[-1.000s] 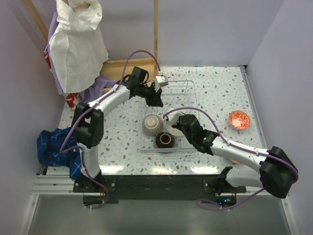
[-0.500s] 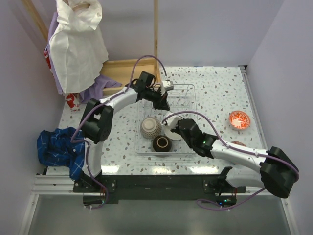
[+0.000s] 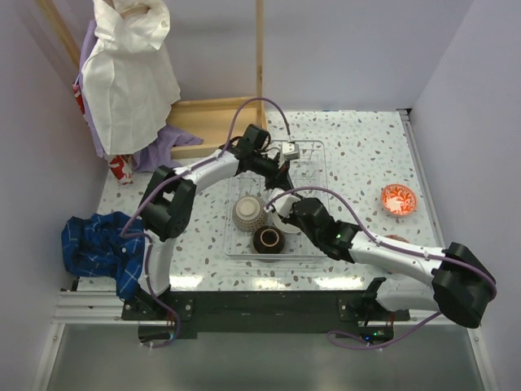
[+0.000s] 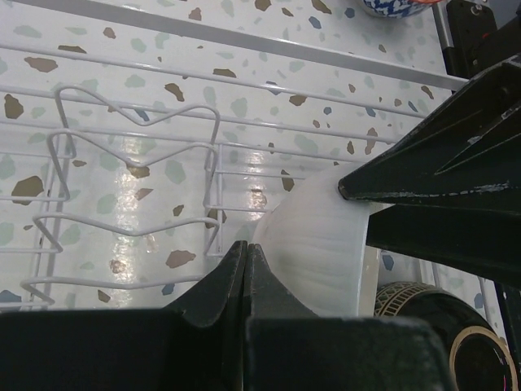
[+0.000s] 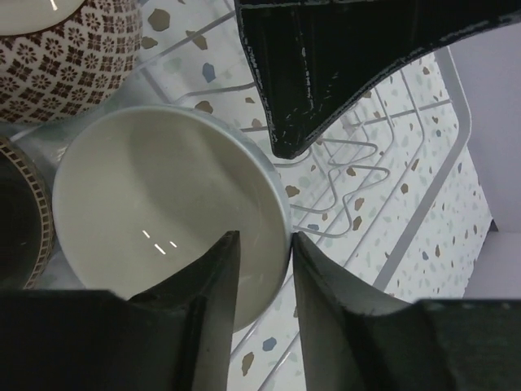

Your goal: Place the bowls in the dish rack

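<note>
The wire dish rack (image 3: 316,165) lies mid-table. In it stand a brown-patterned bowl (image 3: 250,213) and a dark bowl (image 3: 269,240). My right gripper (image 3: 285,213) is shut on the rim of a white bowl (image 5: 163,204), one finger inside and one outside, and holds it tilted over the rack (image 5: 346,159) beside the patterned bowl (image 5: 57,57). My left gripper (image 4: 247,248) is shut and empty, its tips against the white bowl's outer wall (image 4: 326,244). An orange bowl (image 3: 398,198) sits on the table at the right.
A wooden frame (image 3: 213,114) stands behind the rack, with white cloth (image 3: 126,65) hanging at the back left and purple cloth (image 3: 163,142) below it. A blue cloth (image 3: 89,244) lies at the left edge. A blue-patterned bowl edge (image 4: 395,6) shows beyond the rack.
My left gripper has moved right and nearer along the rack, up to the white bowl. My right gripper has shifted slightly left with the bowl. The rack and its bowls slid a little.
</note>
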Motion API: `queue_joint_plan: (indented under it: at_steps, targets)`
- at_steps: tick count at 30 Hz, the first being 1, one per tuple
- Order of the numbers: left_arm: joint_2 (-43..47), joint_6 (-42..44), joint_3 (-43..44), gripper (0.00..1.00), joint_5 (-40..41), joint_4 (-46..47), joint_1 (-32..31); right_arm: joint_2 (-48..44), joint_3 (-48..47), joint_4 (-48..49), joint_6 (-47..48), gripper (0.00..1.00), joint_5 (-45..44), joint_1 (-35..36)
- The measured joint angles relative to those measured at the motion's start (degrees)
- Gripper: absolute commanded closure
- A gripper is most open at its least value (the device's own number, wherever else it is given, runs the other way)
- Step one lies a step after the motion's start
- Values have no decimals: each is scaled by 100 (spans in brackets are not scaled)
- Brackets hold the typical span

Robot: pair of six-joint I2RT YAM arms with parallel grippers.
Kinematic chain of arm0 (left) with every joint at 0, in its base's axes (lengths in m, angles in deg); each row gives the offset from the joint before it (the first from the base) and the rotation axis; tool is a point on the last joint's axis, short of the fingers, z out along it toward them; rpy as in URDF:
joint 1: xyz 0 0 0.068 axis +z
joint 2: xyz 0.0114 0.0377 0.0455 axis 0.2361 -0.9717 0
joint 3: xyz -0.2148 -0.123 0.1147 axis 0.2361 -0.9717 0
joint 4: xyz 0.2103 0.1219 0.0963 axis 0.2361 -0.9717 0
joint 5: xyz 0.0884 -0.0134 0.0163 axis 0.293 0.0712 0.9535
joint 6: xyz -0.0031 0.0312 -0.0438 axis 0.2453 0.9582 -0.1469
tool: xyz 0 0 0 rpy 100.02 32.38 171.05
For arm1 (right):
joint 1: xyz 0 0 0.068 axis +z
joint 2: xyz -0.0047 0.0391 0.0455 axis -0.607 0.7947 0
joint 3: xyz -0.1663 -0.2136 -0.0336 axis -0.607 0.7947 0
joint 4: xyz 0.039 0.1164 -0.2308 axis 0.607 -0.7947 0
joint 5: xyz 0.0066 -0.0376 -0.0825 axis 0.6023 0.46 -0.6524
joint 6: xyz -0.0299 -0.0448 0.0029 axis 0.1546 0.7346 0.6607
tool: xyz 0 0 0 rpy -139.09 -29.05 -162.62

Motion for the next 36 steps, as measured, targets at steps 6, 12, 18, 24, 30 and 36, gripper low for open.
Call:
queue_joint_plan:
  at_steps: [6,12,18,24,30,36]
  targets:
    - [0,254,-61,100,-50,-232,-35,11,-299,-629,-85,51,205,22]
    - [9,529,-61,100,-133,-439,-59,-136,-699,-1574,-326,49,492,33]
    - [28,704,-61,100,-334,-756,-151,-734,-1182,-2612,-680,43,835,87]
    - [28,837,-59,100,-566,-1049,-321,-1078,-1453,-3158,-962,41,782,4]
    - [28,850,-59,100,-673,-1130,-446,-907,-1456,-3421,-1093,41,765,-835]
    - [28,831,-59,100,-723,-1123,-516,-780,-1456,-3609,-1119,41,992,-1093]
